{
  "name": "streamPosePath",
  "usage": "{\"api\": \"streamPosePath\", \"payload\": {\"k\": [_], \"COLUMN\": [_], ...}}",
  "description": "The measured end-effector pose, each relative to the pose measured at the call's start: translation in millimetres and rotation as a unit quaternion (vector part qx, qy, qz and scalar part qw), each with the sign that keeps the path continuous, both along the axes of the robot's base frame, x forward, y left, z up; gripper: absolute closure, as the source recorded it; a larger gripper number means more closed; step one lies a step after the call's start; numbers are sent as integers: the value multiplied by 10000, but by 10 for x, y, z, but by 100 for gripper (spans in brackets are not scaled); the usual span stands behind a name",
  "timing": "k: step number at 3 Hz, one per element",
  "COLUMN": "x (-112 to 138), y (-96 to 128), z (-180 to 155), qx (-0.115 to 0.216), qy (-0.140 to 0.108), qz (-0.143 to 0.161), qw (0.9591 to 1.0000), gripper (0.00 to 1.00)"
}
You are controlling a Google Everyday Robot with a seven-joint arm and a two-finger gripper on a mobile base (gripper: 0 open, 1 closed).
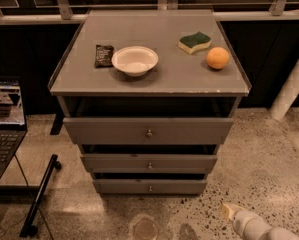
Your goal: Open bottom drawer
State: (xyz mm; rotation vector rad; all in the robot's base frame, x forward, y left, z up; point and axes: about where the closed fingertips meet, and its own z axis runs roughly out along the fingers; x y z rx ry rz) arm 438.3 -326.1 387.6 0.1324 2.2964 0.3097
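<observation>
The bottom drawer [149, 186] is the slimmest grey front of three, low on the cabinet, with a small round metal knob [150, 188] at its centre. It stands only slightly out from the cabinet. My gripper [231, 211] shows as a pale tip at the lower right, over the floor, to the right of and below the bottom drawer and apart from it. The white arm [261, 227] runs off the bottom right corner.
The middle drawer [149, 163] and top drawer [148, 130] sit above. The cabinet top [159, 79] holds a white bowl [134, 60], a dark packet [103, 55], a green sponge [194, 42] and an orange [217, 58]. A laptop [4, 119] and black stand [39, 196] are at left.
</observation>
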Motion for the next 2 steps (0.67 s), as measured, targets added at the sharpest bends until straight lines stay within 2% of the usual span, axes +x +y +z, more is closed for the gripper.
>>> {"api": "streamPosePath", "payload": {"k": [1,2], "x": [5,28], "y": [-6,-15], "z": [14,-156], "qx": [-11,68], "qy": [-7,77], "qz": [1,-165], "qw": [10000,9998], "gripper": [100,100]}}
